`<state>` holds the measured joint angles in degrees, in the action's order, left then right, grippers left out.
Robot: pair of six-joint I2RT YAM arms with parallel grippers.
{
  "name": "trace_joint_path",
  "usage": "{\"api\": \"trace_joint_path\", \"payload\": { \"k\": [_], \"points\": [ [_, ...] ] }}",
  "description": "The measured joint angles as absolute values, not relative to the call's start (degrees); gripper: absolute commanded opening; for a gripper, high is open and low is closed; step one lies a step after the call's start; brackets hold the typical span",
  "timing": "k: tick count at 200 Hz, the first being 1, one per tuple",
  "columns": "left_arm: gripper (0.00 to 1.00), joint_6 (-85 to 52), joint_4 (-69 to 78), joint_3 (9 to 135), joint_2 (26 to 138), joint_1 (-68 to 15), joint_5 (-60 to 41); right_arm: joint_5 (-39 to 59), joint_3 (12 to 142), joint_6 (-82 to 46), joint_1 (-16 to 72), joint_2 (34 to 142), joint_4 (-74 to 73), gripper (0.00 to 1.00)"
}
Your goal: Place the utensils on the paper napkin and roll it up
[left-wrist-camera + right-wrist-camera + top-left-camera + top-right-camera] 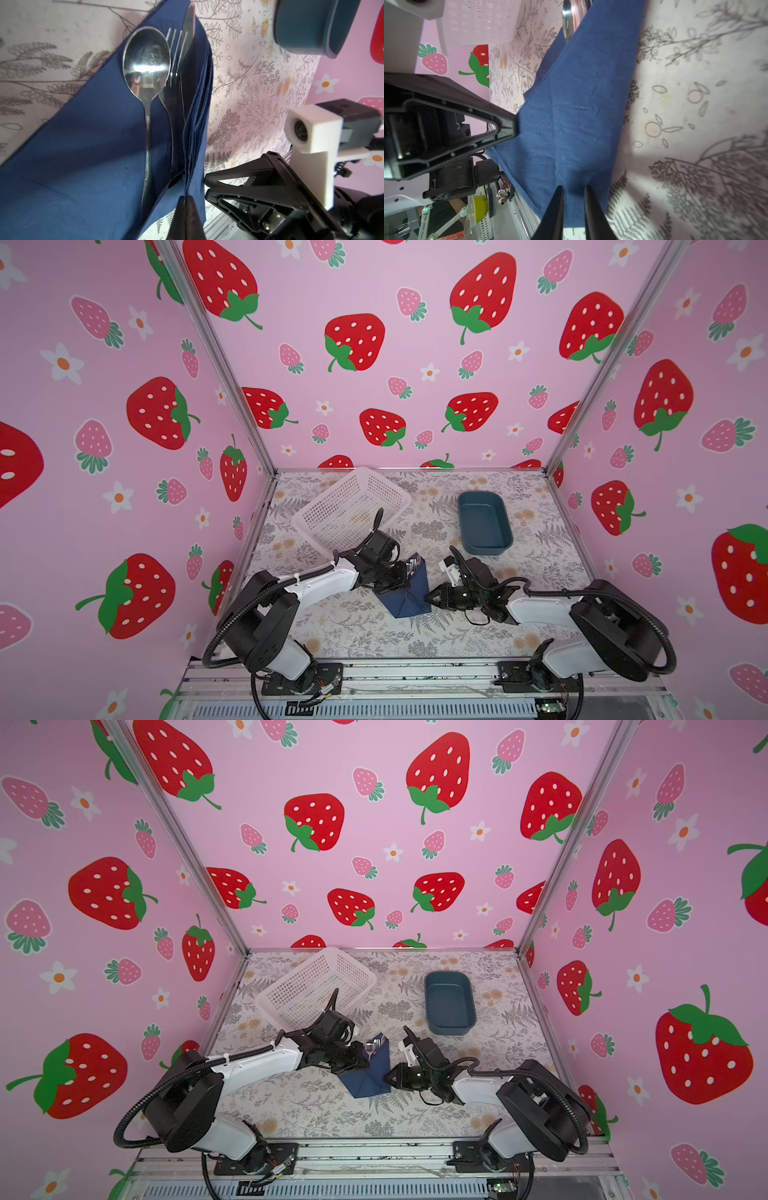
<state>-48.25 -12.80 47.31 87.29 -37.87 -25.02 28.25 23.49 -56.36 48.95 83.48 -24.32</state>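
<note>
Caught mid-fold: my two tools meet at the navy napkin point(409, 599) point(368, 1083), which sits a little toward 6 o'clock from the middle of the flowered desk point(374, 635) in both top views.

The napkin is only partly folded. One side lies flat on the desk and the other is raised into a standing wall of layered paper, with the utensils in the pocket between. In my left wrist view the spoon point(146, 62), the fork point(176, 47) and the knife point(190, 20) lie side by side, touching. The bowl, tines and blade tip lie uncovered on the paper, and the handles run down into the fold. In a top view the spoon's bowl lies on the napkin near its 12 o'clock end.

My left tool point(409, 574) point(185, 200) comes in from the napkin's 9 o'clock side. Its jaws are together, pinched on the raised layered edge of the paper.

My right tool point(428, 598) point(572, 189) reaches in from about 4 o'clock, at the napkin's near corner. Its jaws stand narrowly apart with the napkin's edge between them, and I cannot tell whether they bite the paper.

A white mesh basket point(345, 510) sits toward 10 o'clock on the desk and a teal tray point(484, 526) toward 2 o'clock, both apart from the napkin.
</note>
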Motion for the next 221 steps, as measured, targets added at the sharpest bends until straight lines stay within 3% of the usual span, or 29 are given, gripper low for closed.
{"api": "trace_joint_path", "payload": {
  "k": [20,58,98,121,163,204,221],
  "points": [
    [0.04,-47.83,-13.21,47.31,87.31,-37.76,-24.49,28.29,24.29,-55.9,49.56,84.42,-24.1,0.2],
    [0.32,-47.72,-13.52,47.29,87.35,-37.6,-24.45,28.32,24.99,-55.61,49.78,85.97,-23.83,0.2],
    [0.49,-48.82,-11.62,44.21,86.32,-37.5,-25.45,28.32,25.04,-55.61,49.89,86.39,-23.44,0.21],
    [0.54,-49.91,-10.68,42.85,86.17,-37.5,-26.2,28.32,25.15,-55.57,49.93,86.43,-23.38,0.22],
    [0.51,-51.29,-9.21,42.63,86.19,-37.21,-26.22,28.32,25.26,-55.44,50.04,86.76,-23.18,0.22],
    [0.3,-51.53,-8.62,42.65,87.31,-36.69,-26.24,28.34,25.26,-55.42,50.06,86.85,-23.09,0.22],
    [0.26,-51.35,-8.51,42.65,88.09,-36.58,-26.28,28.32,25.26,-55.42,50.13,86.85,-23.09,0.22]
  ]
}}
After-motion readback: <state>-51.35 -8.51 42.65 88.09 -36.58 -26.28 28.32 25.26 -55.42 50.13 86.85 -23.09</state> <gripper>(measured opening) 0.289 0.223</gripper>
